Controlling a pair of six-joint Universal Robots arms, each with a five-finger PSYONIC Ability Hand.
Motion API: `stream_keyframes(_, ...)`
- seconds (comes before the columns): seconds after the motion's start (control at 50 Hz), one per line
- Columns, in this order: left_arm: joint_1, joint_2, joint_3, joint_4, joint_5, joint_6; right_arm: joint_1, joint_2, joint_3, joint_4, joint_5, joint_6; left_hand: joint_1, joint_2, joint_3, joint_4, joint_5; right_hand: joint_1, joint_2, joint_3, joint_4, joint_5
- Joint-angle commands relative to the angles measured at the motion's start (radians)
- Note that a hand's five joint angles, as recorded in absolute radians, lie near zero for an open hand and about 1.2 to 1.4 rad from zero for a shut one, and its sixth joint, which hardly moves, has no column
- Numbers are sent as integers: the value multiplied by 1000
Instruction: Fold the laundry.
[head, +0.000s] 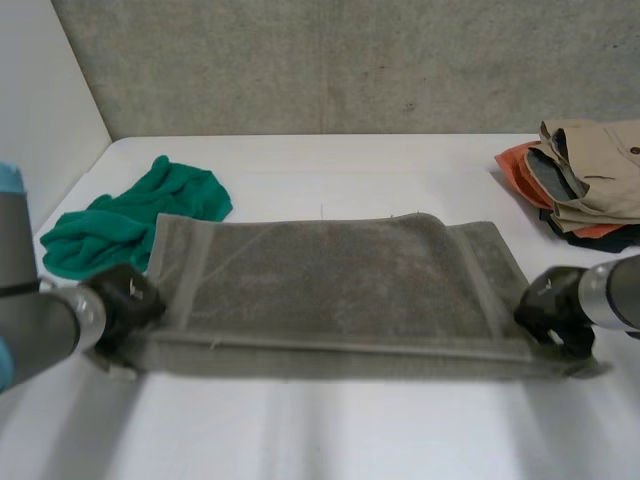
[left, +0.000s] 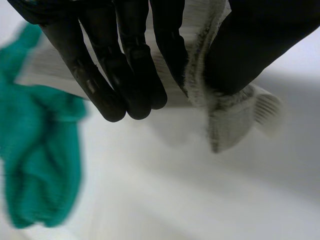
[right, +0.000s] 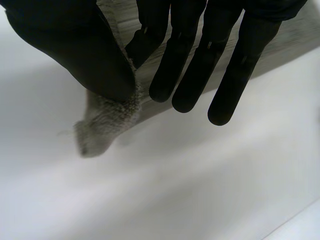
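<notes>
While the left hand (head: 125, 300) pinches the towel (head: 330, 280) at its near left corner between thumb and straight fingers (left: 125, 75), the right hand (head: 550, 308) pinches the near right corner likewise. Grey, nubbly and rectangular, the towel lies spread across the white bench (head: 320, 440), near corners lifted. A crumpled green cloth (head: 130, 220) and a stack (head: 590, 180) of folded clothes sit beyond it.
</notes>
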Motion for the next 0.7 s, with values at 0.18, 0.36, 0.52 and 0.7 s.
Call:
stream_keyframes(0.18, -101, -439, 659, 138, -112, -254, 92, 269, -357, -428, 15, 232, 255, 201, 209, 202, 228, 257, 217, 204, 195, 191)
stream_keyframes(0.36, -133, -684, 1004, 123, -186, -259, 120, 534, -716, -463, 58, 226, 255, 201, 209, 202, 228, 257, 217, 204, 195, 191)
stream_keyframes(0.52, -174, -761, 1157, 124, -188, -271, 135, 714, -971, -456, 87, 238, -608, -662, -654, -661, -635, -965, -1005, -1017, -1027, -1031)
stream_keyframes(0.7, -185, -586, 1003, 144, -211, -355, 71, 396, -757, -382, 43, 566, -967, -1021, -1013, -1019, -994, -965, -1005, -1017, -1027, -1031)
